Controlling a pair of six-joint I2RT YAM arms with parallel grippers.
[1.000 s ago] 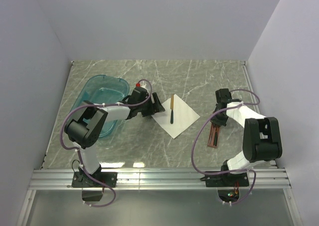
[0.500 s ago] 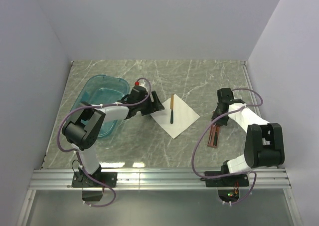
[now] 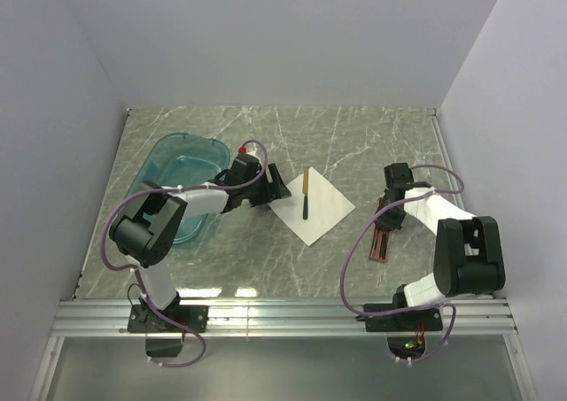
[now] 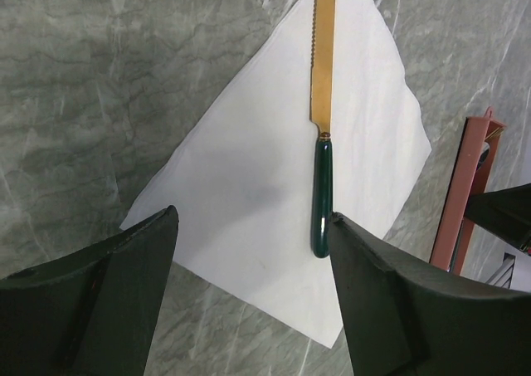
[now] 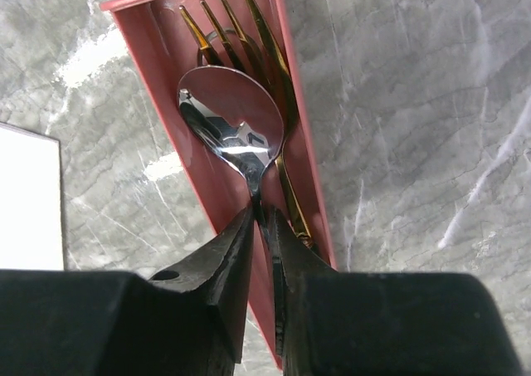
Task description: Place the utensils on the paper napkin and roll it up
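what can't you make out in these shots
Spoon handle: right wrist view, hidden behind the right end effector; whether it grips is unclear.
Fork handle: same view, under the spoon.
Knife tip: left wrist view, cut off by top edge.
Tray contents: top view, too small.

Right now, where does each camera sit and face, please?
Top external: above and behind the arm bases, facing down on the table; both arms show.
Left wrist: on that arm, facing down at the knife on the napkin; open fingers frame it.
Right wrist: on that arm, facing down into the tray at spoon and fork; fingers flank the spoon's neck.
Shared: top and left wrist show knife and napkin.
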